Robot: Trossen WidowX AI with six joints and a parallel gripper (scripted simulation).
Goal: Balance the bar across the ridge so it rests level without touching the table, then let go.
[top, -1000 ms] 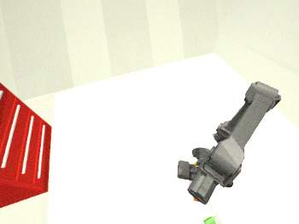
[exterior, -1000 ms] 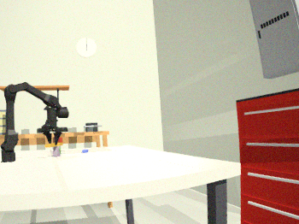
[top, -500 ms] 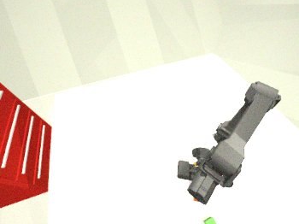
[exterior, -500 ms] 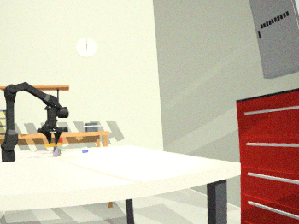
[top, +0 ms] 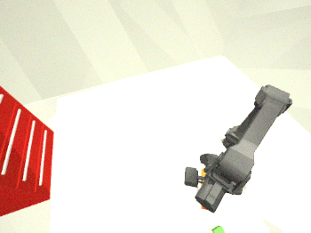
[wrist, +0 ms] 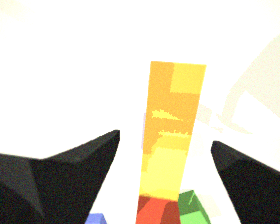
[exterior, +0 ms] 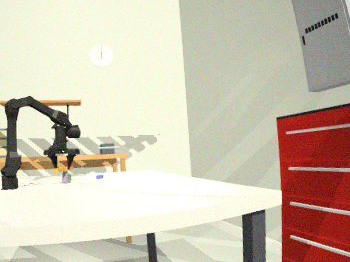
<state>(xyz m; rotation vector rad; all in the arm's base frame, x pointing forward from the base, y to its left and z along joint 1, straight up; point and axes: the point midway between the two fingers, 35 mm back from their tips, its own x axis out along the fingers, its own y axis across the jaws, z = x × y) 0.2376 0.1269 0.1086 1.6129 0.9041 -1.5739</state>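
- While the white table (top: 124,144) (exterior: 165,197) (wrist: 55,75) fills much of the top view, pale walls (exterior: 135,22) surround it in the exterior view, where a round clock (exterior: 101,55) hangs.
- Behind the table stands a wooden bench (exterior: 95,157) carrying a dark box (exterior: 107,149); a wooden shelf (exterior: 72,102) is higher up.
- A red drawer cabinet (top: 27,162) (exterior: 312,182) stands beside the table, its pale handles running across the fronts. A grey cabinet (exterior: 322,42) is mounted on the wall. The contents of both are out of sight.
- The gripper (top: 203,180) (exterior: 62,166) (wrist: 164,139) is open around the bar (top: 203,172) (exterior: 61,169) (wrist: 167,135), one finger on each side with a gap to it.
- Orange and yellow with a red part, the bar lies over the small purple ridge (exterior: 66,178) (wrist: 144,131), above the table; whether it is exactly level is hard to tell.
- In the top view the arm (top: 262,126) (exterior: 12,137) hides much of the bar. The wrist view cuts off its red part, a green block (top: 218,229) (wrist: 195,212) and a blue block (exterior: 99,177) (wrist: 96,219). Bright glare washes out the table's detail.
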